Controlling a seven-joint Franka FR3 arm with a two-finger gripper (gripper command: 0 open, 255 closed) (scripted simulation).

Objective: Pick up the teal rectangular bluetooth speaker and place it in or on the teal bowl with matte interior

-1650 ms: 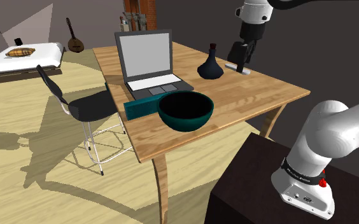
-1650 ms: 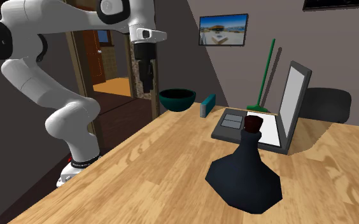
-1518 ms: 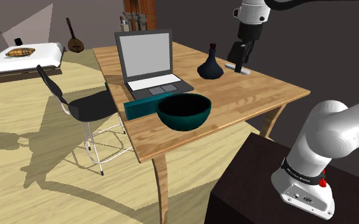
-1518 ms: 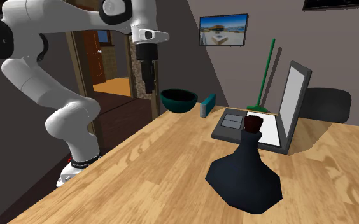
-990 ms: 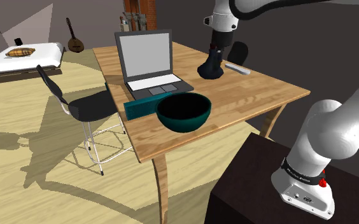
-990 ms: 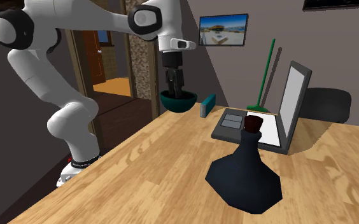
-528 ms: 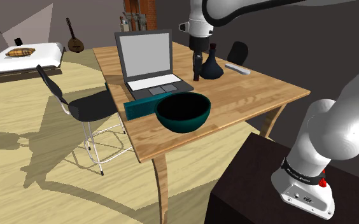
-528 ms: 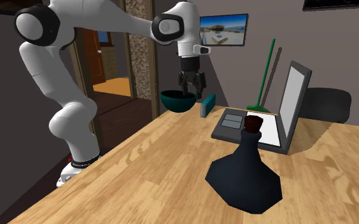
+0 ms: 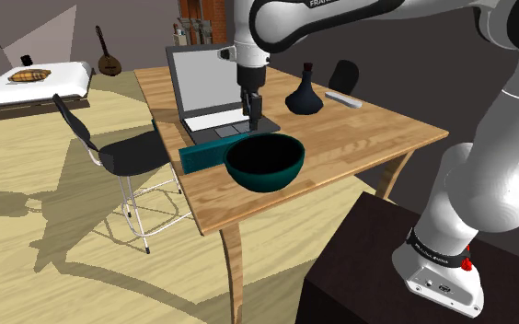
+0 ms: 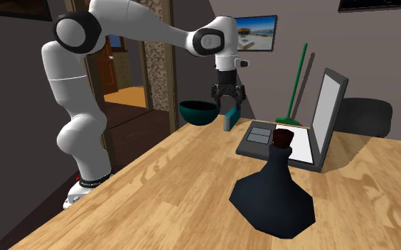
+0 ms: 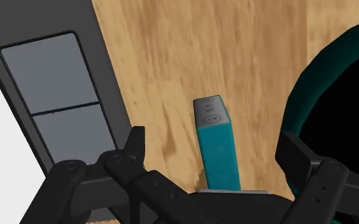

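Observation:
The teal rectangular speaker (image 9: 207,154) lies on the wooden table (image 9: 359,129) between the open laptop (image 9: 213,87) and the teal bowl (image 9: 266,161). My black gripper (image 9: 250,113) hangs open a little above the table, over the laptop's front edge and just behind the speaker. In the second exterior view the gripper (image 10: 228,99) hovers above the speaker (image 10: 231,116), with the bowl (image 10: 198,110) beside it. In the wrist view the speaker (image 11: 218,143) lies below, in line with the gap between the spread fingers (image 11: 137,143), with the bowl's rim (image 11: 302,108) next to it.
A dark flask (image 9: 305,95) stands behind the bowl, with a small white object (image 9: 343,98) further back. A black chair (image 9: 110,147) stands at the table's left side in the shoulder view. The laptop's screen rises close behind the gripper.
The arm has swung from the table's far right side, past the flask, across to the laptop's front edge and lowered above the speaker. The fingers have spread apart.

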